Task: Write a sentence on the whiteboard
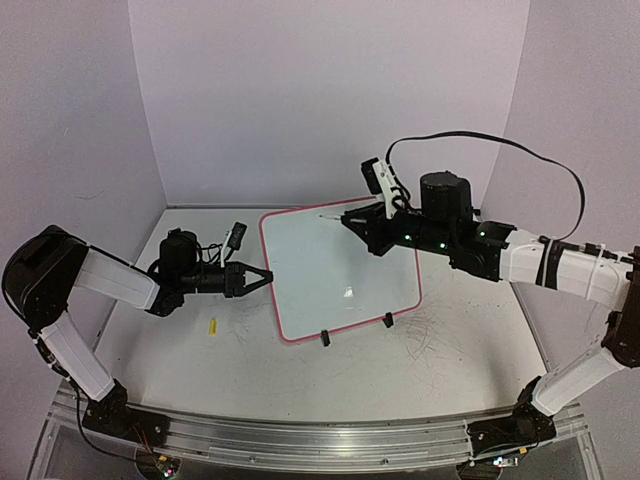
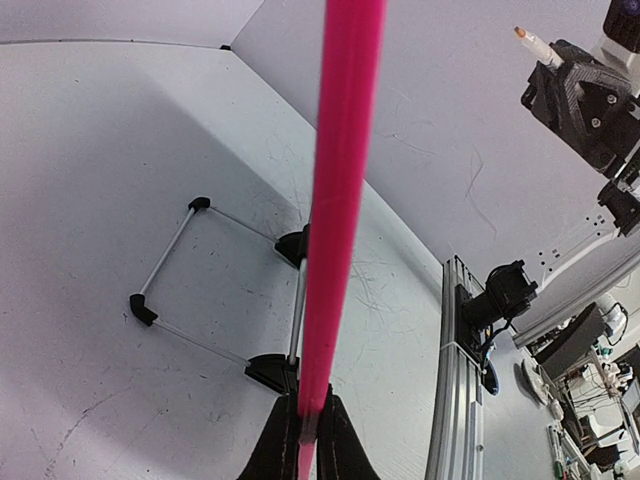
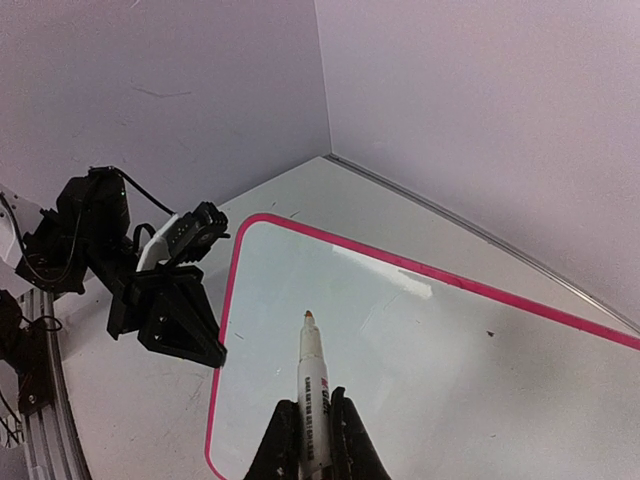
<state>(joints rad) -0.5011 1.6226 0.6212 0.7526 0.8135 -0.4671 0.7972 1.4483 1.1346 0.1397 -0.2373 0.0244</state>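
The whiteboard (image 1: pixel 340 270), white with a red-pink rim, lies tilted in the middle of the table. My left gripper (image 1: pixel 266 277) is shut on its left rim, which runs up the left wrist view as a pink bar (image 2: pixel 340 200) between the fingers of the left gripper (image 2: pixel 308 405). My right gripper (image 1: pixel 352 224) hovers over the board's far edge, shut on a white marker (image 3: pixel 313 385) whose orange tip points left. The sentence is not in view; the face looks plain white.
Two black clip feet (image 1: pixel 324 338) (image 1: pixel 387 321) sit on the board's near rim. A wire stand (image 2: pixel 165 270) shows under the board. A small yellow piece (image 1: pixel 212 326) lies on the scratched tabletop left of the board. Purple walls close the back and sides.
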